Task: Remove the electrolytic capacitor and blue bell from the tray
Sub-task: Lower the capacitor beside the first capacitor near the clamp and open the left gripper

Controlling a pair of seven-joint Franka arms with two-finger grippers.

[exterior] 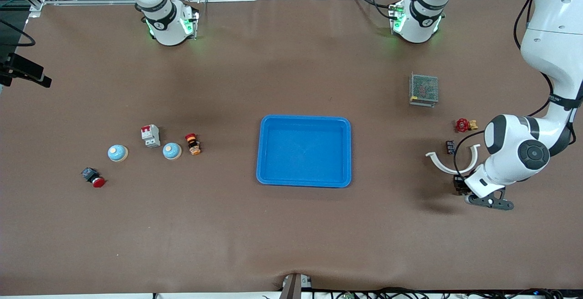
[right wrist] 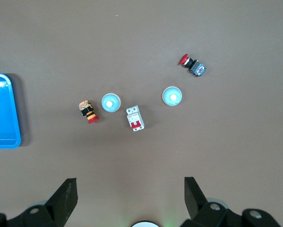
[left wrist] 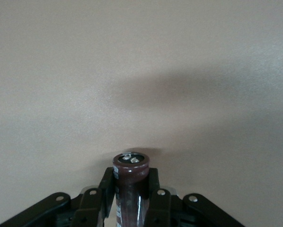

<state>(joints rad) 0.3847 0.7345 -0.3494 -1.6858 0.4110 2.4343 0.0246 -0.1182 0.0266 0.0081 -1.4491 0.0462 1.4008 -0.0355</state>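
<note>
- Left gripper (left wrist: 130, 201) clamped the capacitor (left wrist: 130, 182) over bare table at the left arm's end
- Right gripper (right wrist: 130, 196) hung spread above the bells (exterior: 172, 151); both outside the tray (exterior: 304, 121)

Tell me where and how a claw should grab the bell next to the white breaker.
Come straight down on the bell and pinch across its round base rim: it sits upright, dome upward. Close the fingers along the nearer-farther line, since the breaker and striped button flank it.
</note>
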